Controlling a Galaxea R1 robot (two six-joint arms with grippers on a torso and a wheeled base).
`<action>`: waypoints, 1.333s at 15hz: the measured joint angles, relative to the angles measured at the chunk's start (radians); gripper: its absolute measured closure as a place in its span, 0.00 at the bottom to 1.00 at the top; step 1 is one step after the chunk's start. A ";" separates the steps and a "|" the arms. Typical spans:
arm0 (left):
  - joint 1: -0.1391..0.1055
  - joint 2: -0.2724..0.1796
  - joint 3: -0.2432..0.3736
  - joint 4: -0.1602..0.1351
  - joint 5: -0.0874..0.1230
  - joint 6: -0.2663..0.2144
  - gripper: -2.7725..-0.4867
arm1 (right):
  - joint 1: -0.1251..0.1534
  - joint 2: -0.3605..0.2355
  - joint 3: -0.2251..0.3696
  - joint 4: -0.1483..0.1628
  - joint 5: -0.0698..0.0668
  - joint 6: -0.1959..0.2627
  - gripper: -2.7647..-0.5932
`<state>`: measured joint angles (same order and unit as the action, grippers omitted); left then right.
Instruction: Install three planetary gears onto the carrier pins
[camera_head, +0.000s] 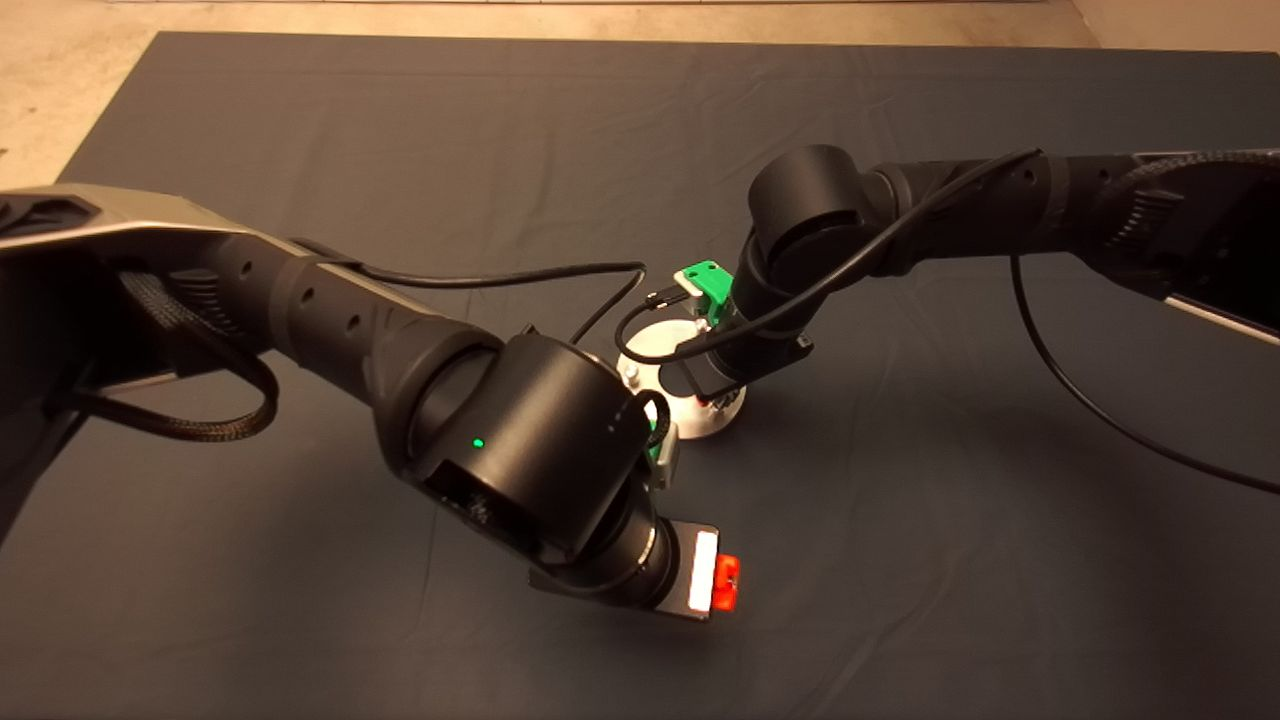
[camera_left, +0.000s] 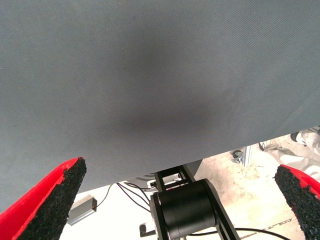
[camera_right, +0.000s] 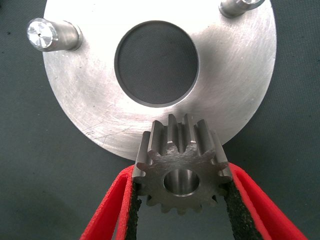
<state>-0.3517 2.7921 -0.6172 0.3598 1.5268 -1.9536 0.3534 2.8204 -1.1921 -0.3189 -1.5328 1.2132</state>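
The flat round silver disc (camera_right: 95, 100) with a central hole lies on the dark mat; it also shows in the head view (camera_head: 648, 345), partly under the right arm. Two carrier pins (camera_right: 50, 35) (camera_right: 240, 6) stand near its rim; a third is hidden. My right gripper (camera_right: 182, 187) is shut on one planetary gear (camera_right: 182, 165), bore visible, held just above the disc's near rim. In the head view this gripper (camera_head: 708, 402) is mostly hidden under its wrist. My left gripper (camera_head: 727, 583) is open and empty over bare mat in front of the disc. The other gears are out of view.
The dark mat (camera_head: 900, 560) spreads wide around the disc. The left wrist view looks past the mat's edge (camera_left: 235, 140) to the floor, with a black cylinder (camera_left: 185, 210) and cables below. Both arms' cables (camera_head: 500, 278) hang near the disc.
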 joint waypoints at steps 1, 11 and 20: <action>0.000 0.000 0.000 0.000 0.000 0.000 0.01 | -0.002 0.000 0.000 0.000 0.000 0.000 0.79; 0.000 0.000 0.000 0.000 0.000 0.000 0.01 | -0.001 0.000 0.024 0.000 0.000 0.015 0.79; 0.000 0.000 0.000 0.000 0.000 0.000 0.01 | -0.001 -0.013 0.050 0.000 -0.001 0.038 0.79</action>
<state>-0.3517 2.7926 -0.6172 0.3598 1.5272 -1.9536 0.3521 2.8073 -1.1421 -0.3185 -1.5336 1.2509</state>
